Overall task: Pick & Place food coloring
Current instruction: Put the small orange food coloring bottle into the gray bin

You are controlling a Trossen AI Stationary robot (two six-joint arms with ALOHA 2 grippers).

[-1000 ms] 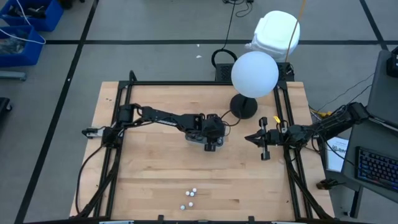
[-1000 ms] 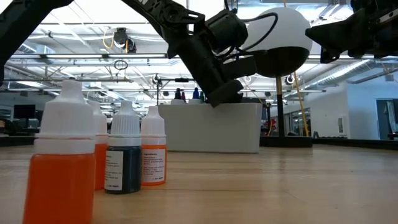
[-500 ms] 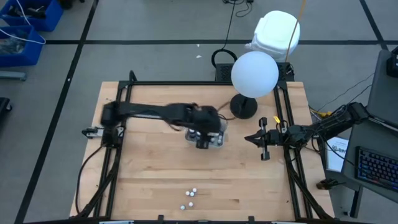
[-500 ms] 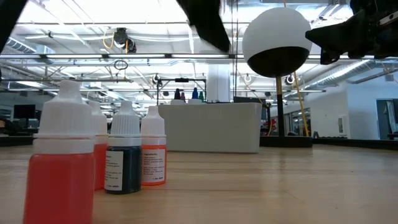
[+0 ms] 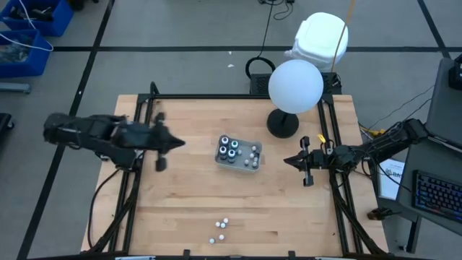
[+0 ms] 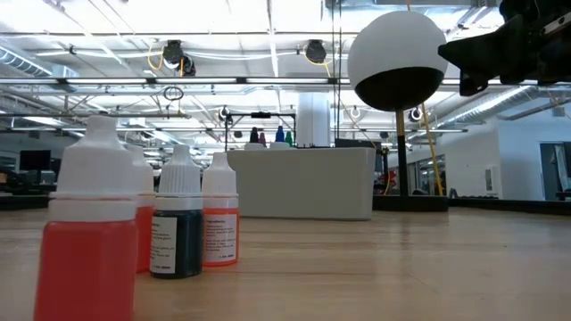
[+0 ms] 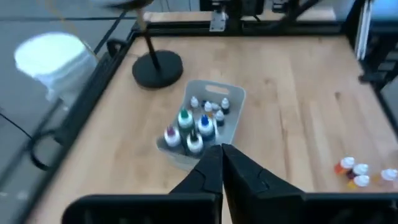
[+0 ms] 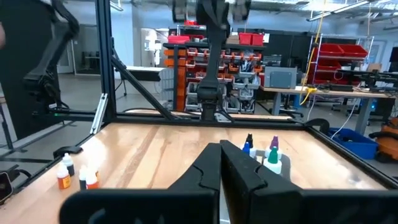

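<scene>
A shallow grey tray point(image 5: 249, 160) at the table's middle holds several small food coloring bottles point(image 5: 229, 147) point(image 7: 194, 124) standing upright with teal, blue and white tops. Several more bottles point(image 5: 221, 230) point(image 6: 178, 223) stand on their bases near the front edge, holding orange, red and dark blue liquid. My left gripper point(image 5: 180, 143) point(image 7: 221, 152) is shut with nothing in it, raised over the table's left side and pointing at the tray. My right gripper point(image 5: 287, 160) point(image 8: 221, 149) waits shut at the right side, also aimed at the tray.
A lamp with a white globe point(image 5: 296, 85) on a black round base point(image 5: 283, 124) stands just behind and to the right of the tray. Black frame rails point(image 5: 144, 115) run along the table's left, far and right sides. Bare wood lies between tray and loose bottles.
My left gripper has pulled back from right over the tray, going up and toward the table's left edge, and the arm has folded back with it. The tray and its bottles, hidden under the gripper before, now show in full.
</scene>
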